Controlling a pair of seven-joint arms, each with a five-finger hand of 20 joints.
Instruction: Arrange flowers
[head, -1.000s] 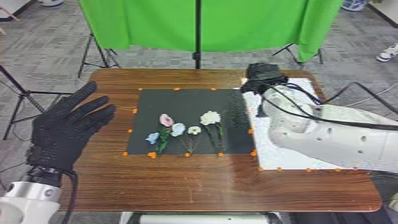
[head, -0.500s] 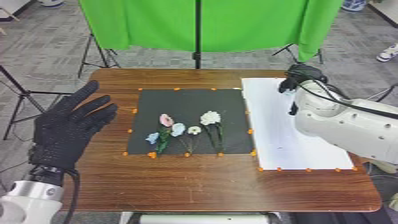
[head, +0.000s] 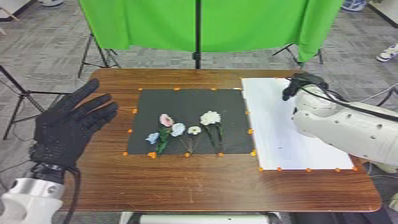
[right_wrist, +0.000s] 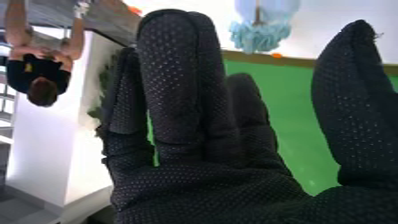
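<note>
In the head view, my right hand (head: 306, 84) is over the far right part of the white sheet (head: 277, 130). In the right wrist view, that hand (right_wrist: 209, 192) is open, its fingers straight and the thumb apart. A light blue flower (right_wrist: 258, 36) appears beyond its fingers, near the table's edge. My left hand (head: 64, 125) stands open beside the table's left side. The dark mat (head: 178, 102) bears a pink flower (head: 166, 120), a pale blue one (head: 178, 130), a bluer one (head: 152, 138), a small white one (head: 195, 130) and a larger white one (head: 210, 118).
Orange markers (head: 187, 155) line the edges of the mat and sheet. The brown table (head: 213, 187) extends toward the robot. Behind it are a green curtain (head: 151, 25) and stand legs (head: 306, 57). Black cables run along the right arm.
My right hand has moved to the right, away from the border between mat and sheet, uncovering much of the white sheet. The flowers on the mat have stayed put, and my left hand has barely shifted.
</note>
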